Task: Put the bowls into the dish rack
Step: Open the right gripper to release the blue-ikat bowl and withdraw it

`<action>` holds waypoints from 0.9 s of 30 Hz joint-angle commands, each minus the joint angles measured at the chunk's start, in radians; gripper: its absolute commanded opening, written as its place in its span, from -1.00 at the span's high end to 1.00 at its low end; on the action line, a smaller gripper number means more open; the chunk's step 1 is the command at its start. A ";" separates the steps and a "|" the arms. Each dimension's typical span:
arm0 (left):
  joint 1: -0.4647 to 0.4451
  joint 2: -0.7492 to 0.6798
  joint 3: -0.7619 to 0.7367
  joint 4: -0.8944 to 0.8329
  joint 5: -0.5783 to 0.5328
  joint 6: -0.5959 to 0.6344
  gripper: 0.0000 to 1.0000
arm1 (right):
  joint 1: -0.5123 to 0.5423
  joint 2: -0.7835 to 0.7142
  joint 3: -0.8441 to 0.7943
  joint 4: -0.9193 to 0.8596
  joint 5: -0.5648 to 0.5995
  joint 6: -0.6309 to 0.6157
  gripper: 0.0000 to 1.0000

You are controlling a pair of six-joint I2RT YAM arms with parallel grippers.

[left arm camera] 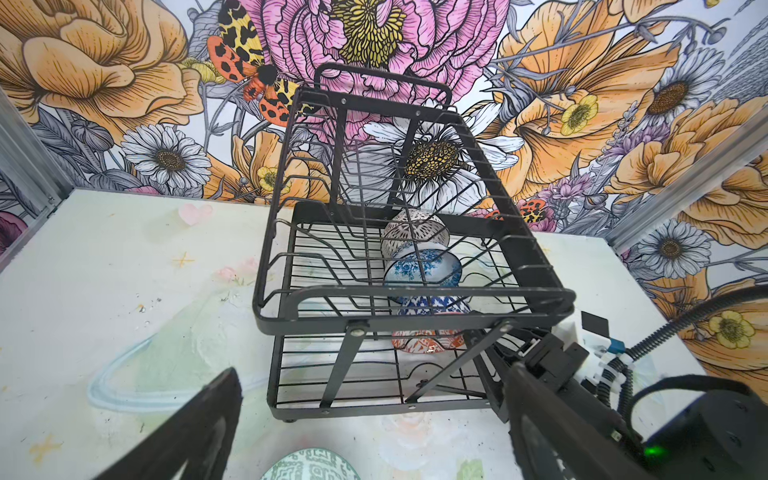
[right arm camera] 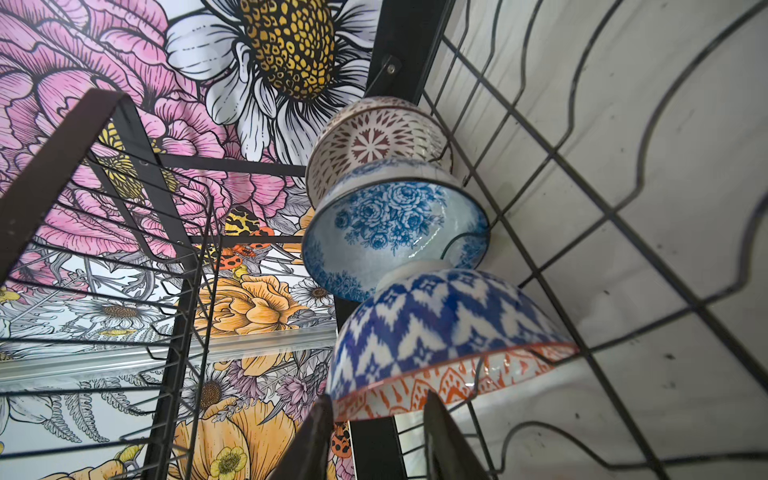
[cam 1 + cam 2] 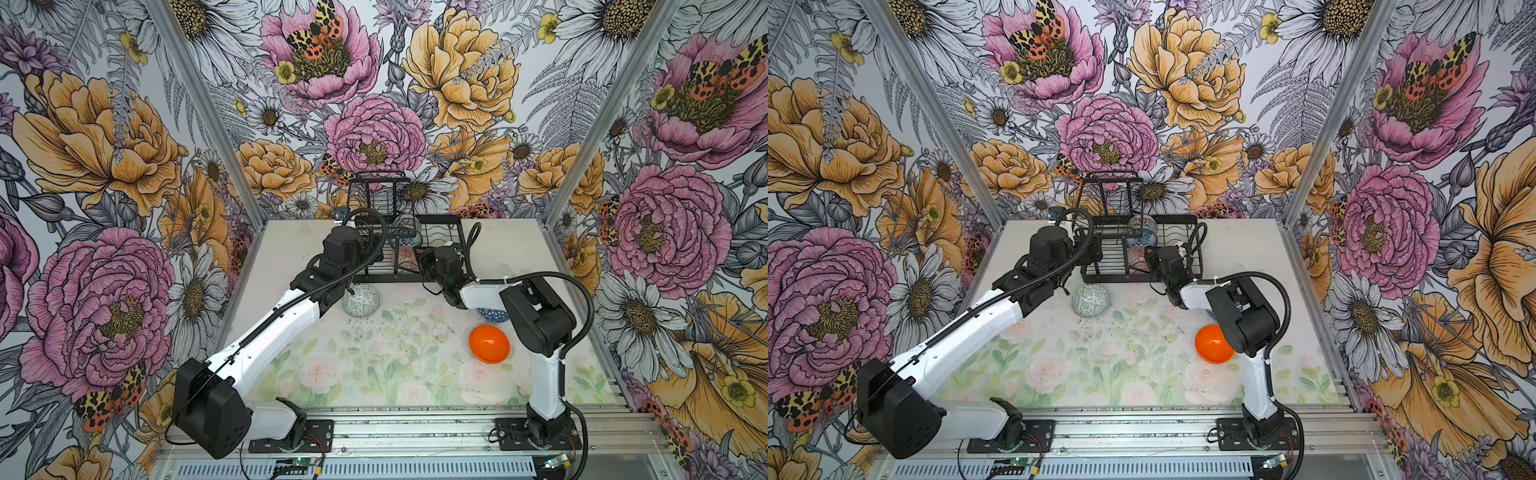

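Black wire dish rack [image 1: 544, 257] at back of bench [image 3: 374, 374]. Three bowls in row on its lower base: dark-and-white bowl [image 2: 374, 141] rearmost, blue floral bowl [image 2: 390, 224], blue zigzag bowl [image 2: 436, 316] nearest. Right end effector [image 2: 378, 395] part open, fingers either side of blue zigzag bowl's rim, no clamp seen. Left end effector [image 1: 372, 372] wide open, empty, over grey-green bowl [image 3: 360, 300] lying upside down on bench before rack. Plain orange bowl [image 3: 489, 344] on bench near right arm
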 commanded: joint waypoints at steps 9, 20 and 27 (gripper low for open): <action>-0.027 0.000 -0.007 0.007 -0.001 -0.012 -0.97 | -0.017 -0.096 -0.069 -0.002 0.020 -0.049 0.11; -0.037 -0.003 -0.023 0.006 0.001 -0.024 -0.97 | -0.016 -0.140 -0.102 -0.037 0.019 -0.091 -0.32; -0.036 -0.020 -0.041 -0.001 -0.007 -0.026 -0.97 | -0.012 -0.187 -0.109 -0.119 0.001 -0.167 -0.63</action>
